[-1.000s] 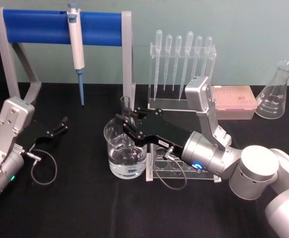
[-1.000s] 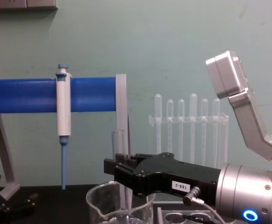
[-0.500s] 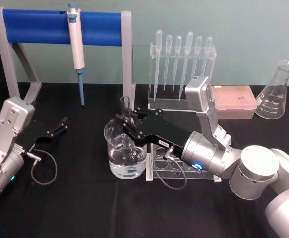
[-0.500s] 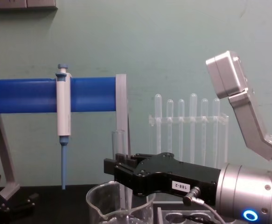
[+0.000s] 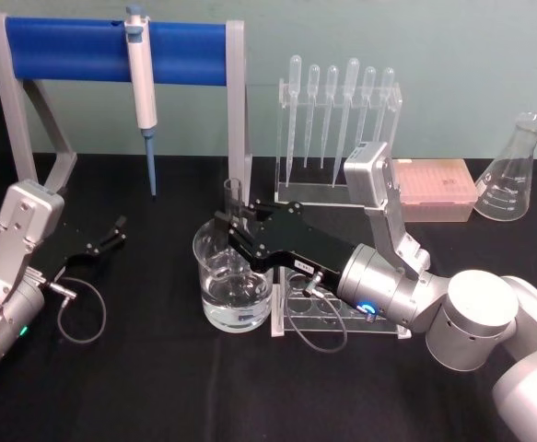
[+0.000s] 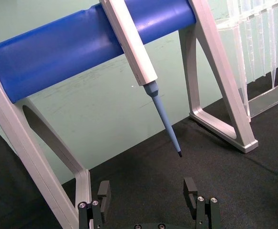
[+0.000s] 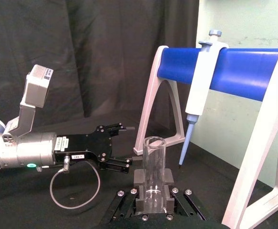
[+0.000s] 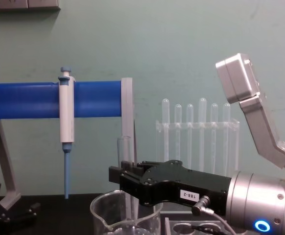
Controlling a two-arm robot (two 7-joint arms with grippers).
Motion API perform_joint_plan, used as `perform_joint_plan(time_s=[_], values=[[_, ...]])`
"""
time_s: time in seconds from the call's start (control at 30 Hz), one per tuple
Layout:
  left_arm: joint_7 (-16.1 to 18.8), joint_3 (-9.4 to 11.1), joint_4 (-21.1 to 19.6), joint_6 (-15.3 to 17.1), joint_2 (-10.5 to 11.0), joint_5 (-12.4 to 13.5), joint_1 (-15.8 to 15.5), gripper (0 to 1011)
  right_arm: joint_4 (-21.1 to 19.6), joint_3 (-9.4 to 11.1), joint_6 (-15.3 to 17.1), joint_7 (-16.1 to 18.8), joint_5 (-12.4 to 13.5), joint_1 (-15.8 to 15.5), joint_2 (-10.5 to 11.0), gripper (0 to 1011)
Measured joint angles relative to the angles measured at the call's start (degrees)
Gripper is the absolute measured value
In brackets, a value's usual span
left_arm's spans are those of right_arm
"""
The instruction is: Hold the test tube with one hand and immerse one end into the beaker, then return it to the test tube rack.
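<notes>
The long clear glass test tube [image 5: 234, 195] stood upright, clamped between the black fingers [image 8: 115, 172] of the right gripper [image 5: 234, 227]. Its open rim rose above them and its lower end reached below them into the wide clear glass beaker [image 5: 210, 276]. The beaker sat directly beneath the fingers, partly filled with clear liquid.

My right gripper [image 5: 234, 227] is flat black, with a white "188-2" label [image 8: 188, 195] and a silver cable plug [image 8: 200, 205] just beside the blue light ring [image 8: 262, 225]. Around that ring I see a silver wrist [image 8: 245, 196], and past it smooth white arm shells [image 5: 535, 368]. Above the ring sits a boxy silver camera housing [image 8: 237, 78]. My left gripper [image 5: 116, 232] is black too, with small silver screws.
</notes>
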Motion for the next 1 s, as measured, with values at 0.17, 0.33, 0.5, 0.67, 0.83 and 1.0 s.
perform_joint_plan(time_s=[0.17,0.33,0.5,0.67,0.83,1.0], values=[[0.0,0.0,0.0,0.0,0.0,0.0,0.0,1000,0.0,0.0,0.0,0.0,0.0,0.0,0.0,224],[0.0,0.0,0.0,0.0,0.0,0.0,0.0,1000,0.0,0.0,0.0,0.0,0.0,0.0,0.0,224],[0.0,0.0,0.0,0.0,0.0,0.0,0.0,1000,0.0,0.0,0.0,0.0,0.0,0.0,0.0,225],[0.0,0.0,0.0,0.0,0.0,0.0,0.0,1000,0.0,0.0,0.0,0.0,0.0,0.0,0.0,224],[0.0,0.0,0.0,0.0,0.0,0.0,0.0,1000,0.0,0.0,0.0,0.0,0.0,0.0,0.0,225],[0.0,0.0,0.0,0.0,0.0,0.0,0.0,1000,0.0,0.0,0.0,0.0,0.0,0.0,0.0,224]])
